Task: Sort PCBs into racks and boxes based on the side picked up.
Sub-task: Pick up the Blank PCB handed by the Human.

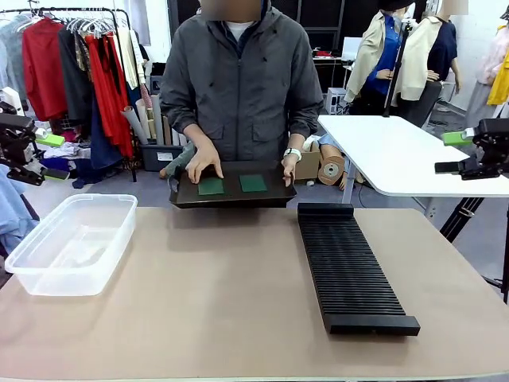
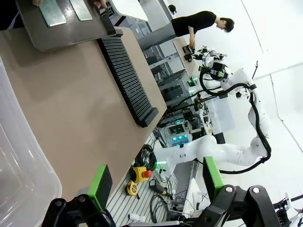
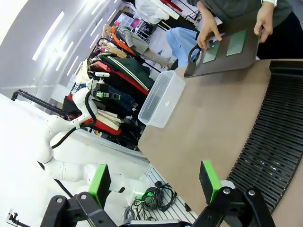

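Sorting looks unstarted: PCBs (image 1: 211, 186) sit on the tray (image 1: 231, 200), rack (image 1: 350, 270) and box (image 1: 107, 239) empty, while left end effector (image 1: 54, 157) and right end effector (image 1: 452, 152) gape, holding nothing.

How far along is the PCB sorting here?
Nothing sorted yet: box and rack look empty. In hand: the person's hands hold the tray with two PCBs, green face up. Still to do: both boards; left gripper and right gripper hang open at the sides.
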### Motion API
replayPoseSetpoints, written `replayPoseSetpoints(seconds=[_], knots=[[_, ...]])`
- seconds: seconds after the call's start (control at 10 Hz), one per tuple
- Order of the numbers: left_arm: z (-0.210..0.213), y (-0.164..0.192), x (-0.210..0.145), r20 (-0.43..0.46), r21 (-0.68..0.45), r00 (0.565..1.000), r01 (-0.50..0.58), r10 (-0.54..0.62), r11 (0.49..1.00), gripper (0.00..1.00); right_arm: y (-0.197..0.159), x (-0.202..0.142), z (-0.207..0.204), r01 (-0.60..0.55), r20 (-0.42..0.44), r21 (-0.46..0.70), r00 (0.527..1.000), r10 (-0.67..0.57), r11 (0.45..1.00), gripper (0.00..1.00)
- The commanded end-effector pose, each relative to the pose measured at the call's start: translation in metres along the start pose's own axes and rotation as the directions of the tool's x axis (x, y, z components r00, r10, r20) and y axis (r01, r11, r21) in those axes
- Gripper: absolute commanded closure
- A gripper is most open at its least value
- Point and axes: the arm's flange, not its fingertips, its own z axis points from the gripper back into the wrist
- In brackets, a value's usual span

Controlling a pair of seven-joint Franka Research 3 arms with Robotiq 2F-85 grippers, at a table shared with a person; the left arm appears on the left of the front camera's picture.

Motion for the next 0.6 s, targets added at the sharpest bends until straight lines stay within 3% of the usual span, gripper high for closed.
replayPoseSetpoints(seconds=[0.0,0.5], knots=[[0.0019,-0.0038,0.0,0.002,-0.001,1.0,-0.001,0.001,1.0,0.0,-0.0018,0.0019,-0.0022,0.011,-0.003,0.017,1.0,-0.011,1.0,0.0],[0.0007,0.0049,0.0026,-0.018,-0.036,1.0,-0.016,0.015,0.999,0.0,-0.0114,0.0114,-0.0013,0.178,-0.062,0.092,0.983,-0.173,0.98,0.0]])
